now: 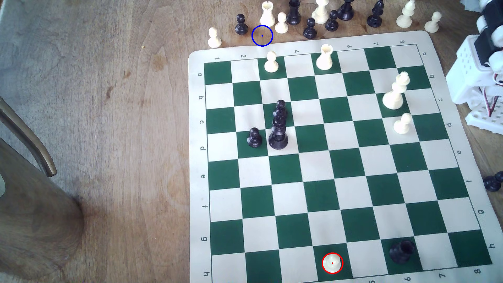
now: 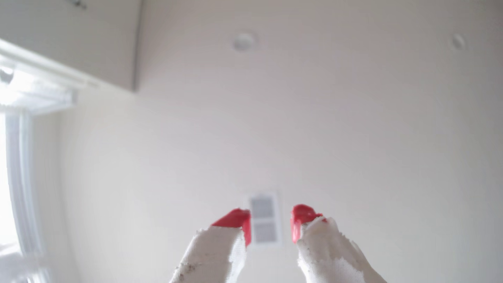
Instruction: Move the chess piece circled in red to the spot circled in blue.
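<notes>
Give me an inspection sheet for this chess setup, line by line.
Surface: wooden table, green-and-cream chess mat on it.
Job's things: cream pawn upright in the red ring, mat's near edge; blue ring on bare wood beyond the far edge.
Clutter: captured pieces crowd the blue ring; black rook near the pawn.
Gripper: jaws open, empty, aimed at the ceiling.
Cables: red and white wires at the arm's base.
Surroundings: chair at the exterior view's left.

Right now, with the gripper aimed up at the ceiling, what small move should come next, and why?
Probably swing the open gripper down toward the red-ringed white pawn. Its jaws stand apart and empty, the pawn stands untouched on the board's near row, and the blue-ringed spot is bare.
</notes>
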Controlling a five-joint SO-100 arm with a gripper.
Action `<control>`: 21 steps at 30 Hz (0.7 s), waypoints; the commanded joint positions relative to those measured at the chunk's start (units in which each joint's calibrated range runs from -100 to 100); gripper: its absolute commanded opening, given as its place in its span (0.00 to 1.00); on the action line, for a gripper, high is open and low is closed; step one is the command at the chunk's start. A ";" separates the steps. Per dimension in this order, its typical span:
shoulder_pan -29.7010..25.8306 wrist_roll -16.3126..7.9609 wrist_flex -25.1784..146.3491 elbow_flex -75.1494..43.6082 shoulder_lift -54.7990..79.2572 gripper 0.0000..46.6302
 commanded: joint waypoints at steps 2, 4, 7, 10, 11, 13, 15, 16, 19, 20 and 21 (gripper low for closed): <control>0.72 -0.05 11.82 -7.91 0.14 0.23; 0.72 -0.05 16.08 -9.63 0.14 0.23; 0.72 -0.05 25.42 -13.44 0.14 0.23; 0.79 -0.05 28.69 -15.25 0.14 0.23; 0.79 -0.05 28.77 -15.25 0.14 0.28; 0.79 -0.34 29.35 -13.80 0.14 0.51; 0.95 -0.10 30.82 -13.17 0.14 0.69; 1.34 -0.49 31.89 -13.26 0.14 0.81; 2.59 -0.49 36.64 -14.34 0.14 0.84; 3.14 -0.49 38.36 -14.62 0.14 0.84; 3.61 -0.49 39.75 -14.34 0.14 0.85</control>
